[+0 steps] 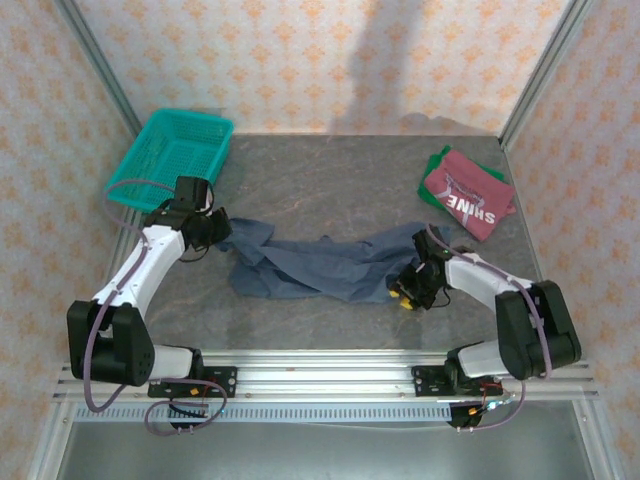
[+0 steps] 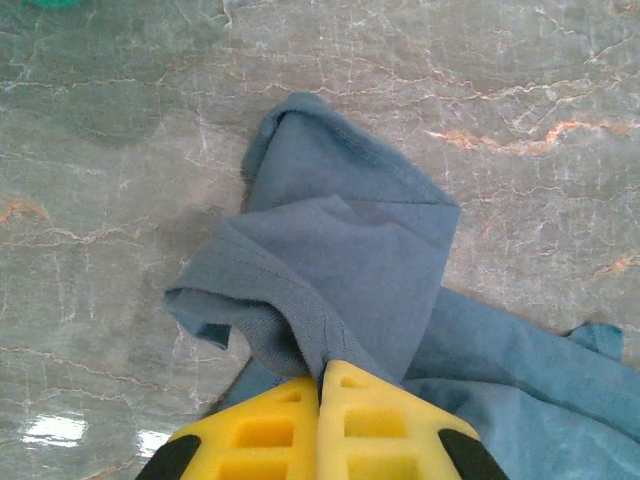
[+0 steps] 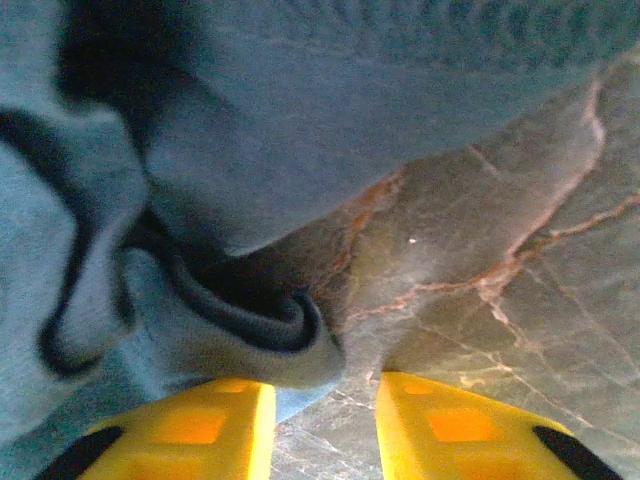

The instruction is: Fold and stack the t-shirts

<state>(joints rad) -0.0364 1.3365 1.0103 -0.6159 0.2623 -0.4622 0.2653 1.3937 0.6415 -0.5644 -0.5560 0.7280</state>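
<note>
Top external view shows you the blue shirt (image 1: pixel 320 265) crumpled across the desk (image 1: pixel 330 170) centre, stretched from 9 to 3 o'clock between both arms. Your left fingers (image 2: pixel 260 430) are clenched on its bunched edge at the 9 o'clock end. Your right fingers (image 3: pixel 450 420) stand apart at the 3 o'clock end, a hem touching one, nothing pinched. At 1 o'clock the red shirt (image 1: pixel 470 195) lies on the green shirt (image 1: pixel 432 160); the basket (image 1: pixel 190 118) sits at 11 o'clock
</note>
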